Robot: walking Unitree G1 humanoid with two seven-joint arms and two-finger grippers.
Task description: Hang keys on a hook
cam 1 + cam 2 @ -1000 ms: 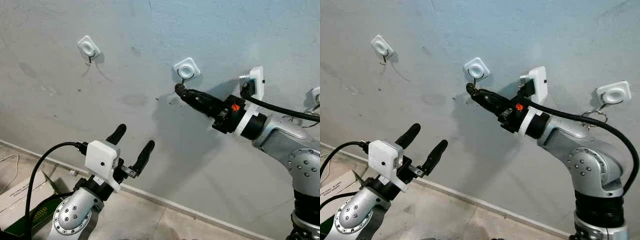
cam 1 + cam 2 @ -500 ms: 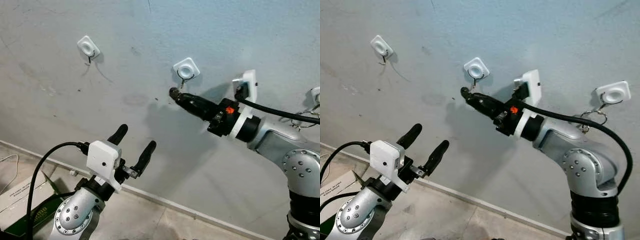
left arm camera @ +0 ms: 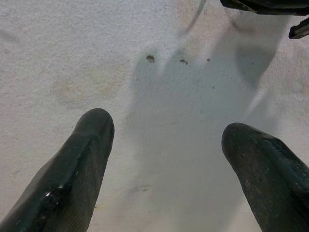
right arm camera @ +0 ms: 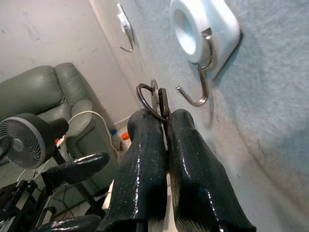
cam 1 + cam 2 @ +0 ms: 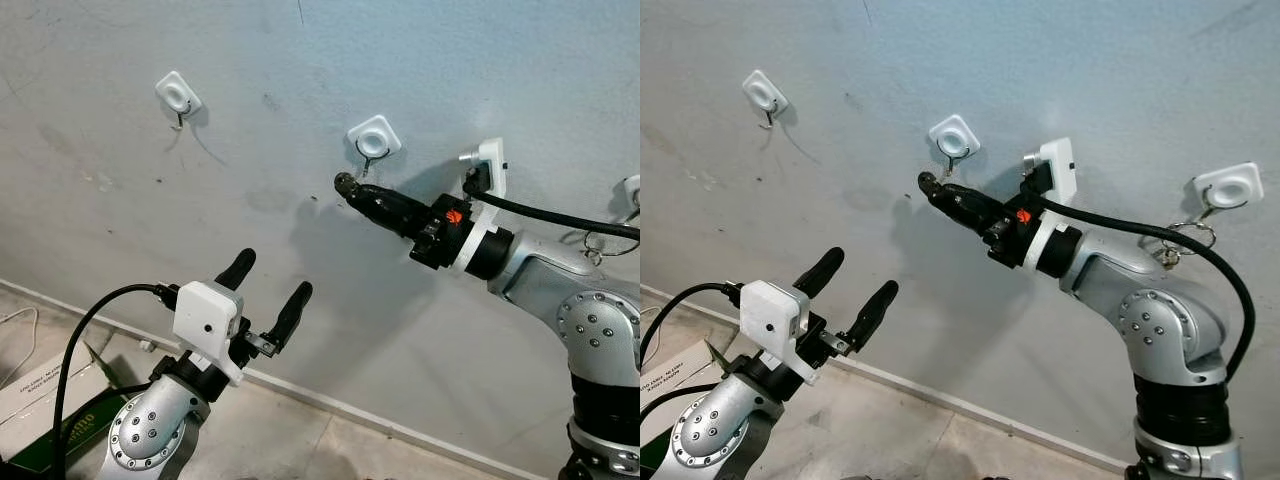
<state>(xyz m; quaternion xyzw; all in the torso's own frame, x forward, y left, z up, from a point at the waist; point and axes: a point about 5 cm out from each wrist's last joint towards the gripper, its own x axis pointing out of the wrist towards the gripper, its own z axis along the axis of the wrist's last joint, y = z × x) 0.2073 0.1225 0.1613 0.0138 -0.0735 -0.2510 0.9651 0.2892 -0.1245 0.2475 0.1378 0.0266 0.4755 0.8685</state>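
Keys [image 4: 155, 99] sit pinched between the tips of my right gripper [image 5: 345, 185], the metal ring and a thin key blade poking out past my 2 black fingers [image 4: 145, 159], which are pressed together on them. In the right wrist view the ring hangs just beside the curved wire of the hook [image 4: 200, 84], close to its open tip but apart from it. In the left eye view this middle hook [image 5: 373, 140] sits a little above centre of the frame, and my right gripper's tips are just below it and slightly to its left, near the grey wall [image 5: 300, 90].

A 2nd hook [image 5: 177, 96] is in the upper left of the frame, well apart from my right gripper. A 3rd hook [image 5: 1225, 186] shows at the right edge of the right eye view, with another set of keys [image 5: 1185, 240] dangling under it.

My left gripper [image 5: 267, 292] is in the lower left of the frame, raised toward the wall, its 2 fingers [image 3: 79, 164] spread wide with nothing between them. In the right wrist view a green armchair [image 4: 46, 96] and a fan [image 4: 21, 142] stand at the left of the frame.
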